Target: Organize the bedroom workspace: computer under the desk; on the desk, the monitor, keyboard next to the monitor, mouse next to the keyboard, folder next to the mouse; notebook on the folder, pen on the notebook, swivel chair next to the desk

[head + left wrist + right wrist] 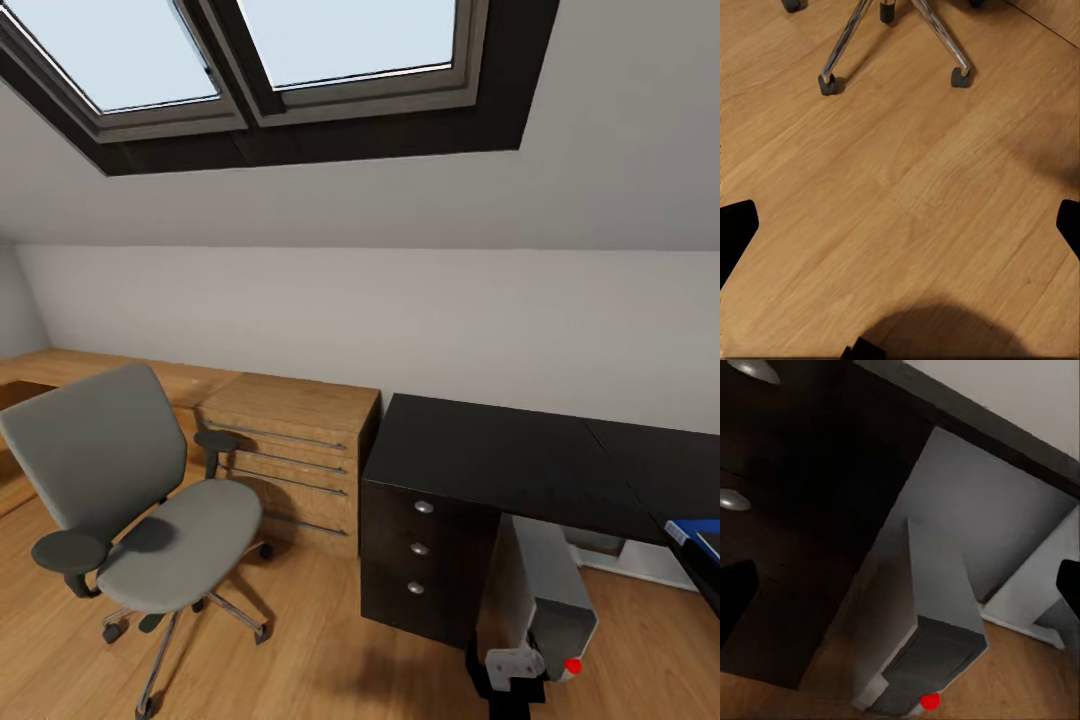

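Both end effectors spread open: left over bare floor, right facing the computer under the desk's edge.

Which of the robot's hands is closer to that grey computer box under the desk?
The right. Its wrist view looks straight at the computer beside the drawer unit from close by. The left hand's view faces bare wooden floor by the swivel chair's castors, away from the desk.
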`<state>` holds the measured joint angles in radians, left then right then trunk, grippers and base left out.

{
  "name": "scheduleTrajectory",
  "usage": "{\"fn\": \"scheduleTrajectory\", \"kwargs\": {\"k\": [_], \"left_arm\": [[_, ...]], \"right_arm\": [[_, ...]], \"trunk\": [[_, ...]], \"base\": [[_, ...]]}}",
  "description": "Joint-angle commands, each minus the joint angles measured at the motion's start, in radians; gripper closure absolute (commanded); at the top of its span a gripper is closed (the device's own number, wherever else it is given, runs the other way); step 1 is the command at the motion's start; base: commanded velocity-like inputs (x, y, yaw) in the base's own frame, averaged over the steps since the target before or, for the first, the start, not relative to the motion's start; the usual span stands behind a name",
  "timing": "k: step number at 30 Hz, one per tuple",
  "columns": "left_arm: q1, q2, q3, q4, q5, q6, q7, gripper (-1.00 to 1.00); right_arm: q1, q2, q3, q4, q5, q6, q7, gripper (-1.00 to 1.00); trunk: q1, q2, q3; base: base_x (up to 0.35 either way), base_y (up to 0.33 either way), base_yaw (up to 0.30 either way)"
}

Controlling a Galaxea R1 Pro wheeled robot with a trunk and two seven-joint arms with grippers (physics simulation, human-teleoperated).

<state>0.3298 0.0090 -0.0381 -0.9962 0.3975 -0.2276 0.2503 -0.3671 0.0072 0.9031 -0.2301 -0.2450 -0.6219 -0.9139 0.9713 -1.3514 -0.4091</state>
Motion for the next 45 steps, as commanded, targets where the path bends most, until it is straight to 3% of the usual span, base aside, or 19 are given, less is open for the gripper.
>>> {"fn": "scheduleTrajectory", "kwargs": {"k": [1, 6, 10, 16, 19, 20, 23, 24, 26, 27, 29, 45], "left_arm": [[0.000, -0.002, -0.005, 0.016, -0.011, -0.006, 0.006, -1.00], [0.000, -0.007, -0.005, 0.029, -0.044, -0.011, 0.008, -1.00], [0.000, -0.008, -0.006, 0.032, -0.047, -0.010, 0.007, -1.00], [0.000, -0.024, -0.012, 0.051, -0.059, -0.005, 0.004, -1.00], [0.000, -0.032, -0.015, 0.061, -0.112, -0.006, 0.005, -1.00], [0.000, -0.037, -0.015, 0.064, -0.145, -0.008, 0.007, -1.00], [0.000, -0.040, -0.015, 0.066, -0.162, -0.010, 0.008, -1.00], [0.000, -0.041, -0.015, 0.066, -0.168, -0.010, 0.009, -1.00], [0.000, -0.041, -0.015, 0.066, -0.169, -0.011, 0.009, -1.00], [0.000, -0.041, -0.015, 0.067, -0.170, -0.010, 0.009, -1.00], [-0.001, -0.041, -0.016, 0.067, -0.170, -0.010, 0.009, -1.00], [-0.001, -0.039, -0.016, 0.108, -0.170, -0.010, 0.005, -1.00]], "right_arm": [[-0.001, 0.000, 0.002, 0.043, -0.025, -0.070, 0.043, -1.00], [-0.001, 0.010, -0.005, 0.071, -0.125, -0.115, 0.081, -1.00], [-0.001, 0.031, -0.006, 0.077, -0.143, -0.118, 0.084, -1.00], [-0.001, 0.034, -0.007, 0.078, -0.146, -0.121, 0.084, -1.00], [-0.001, 0.034, -0.007, 0.079, -0.146, -0.139, 0.082, -1.00], [0.000, 0.034, -0.006, 0.080, -0.146, -0.164, 0.079, -1.00], [0.000, 0.037, -0.005, 0.096, -0.144, -0.192, 0.076, -1.00], [0.000, 0.044, -0.005, 0.119, -0.140, -0.238, 0.075, -1.00], [0.001, 0.049, -0.005, 0.135, -0.138, -0.280, 0.076, -1.00], [0.002, 0.065, -0.004, 0.162, -0.135, -0.375, 0.076, -1.00], [0.003, 0.073, -0.004, 0.173, -0.135, -0.417, 0.076, -1.00], [0.004, 0.079, -0.005, 0.179, -0.135, -0.425, 0.079, -1.00]], "trunk": [[0.000, -0.001, -0.001], [0.000, -0.001, -0.005], [0.000, -0.001, -0.009], [0.000, -0.001, -0.014], [0.000, -0.001, -0.016], [0.000, -0.001, -0.017], [0.000, -0.001, -0.020], [0.000, -0.001, -0.020], [0.000, -0.001, -0.022], [0.000, -0.001, -0.023], [0.000, -0.001, -0.025], [0.000, -0.001, -0.048]], "base": [[0.000, 0.000, 0.148], [0.000, 0.000, 0.203], [0.000, 0.000, 0.226], [0.000, 0.000, 0.229], [0.000, 0.000, 0.229], [0.000, 0.000, 0.229], [0.000, 0.000, 0.231], [0.000, 0.000, 0.235], [0.000, 0.000, 0.236], [0.000, 0.000, 0.237], [0.000, 0.000, 0.237], [0.000, 0.000, 0.120]]}}
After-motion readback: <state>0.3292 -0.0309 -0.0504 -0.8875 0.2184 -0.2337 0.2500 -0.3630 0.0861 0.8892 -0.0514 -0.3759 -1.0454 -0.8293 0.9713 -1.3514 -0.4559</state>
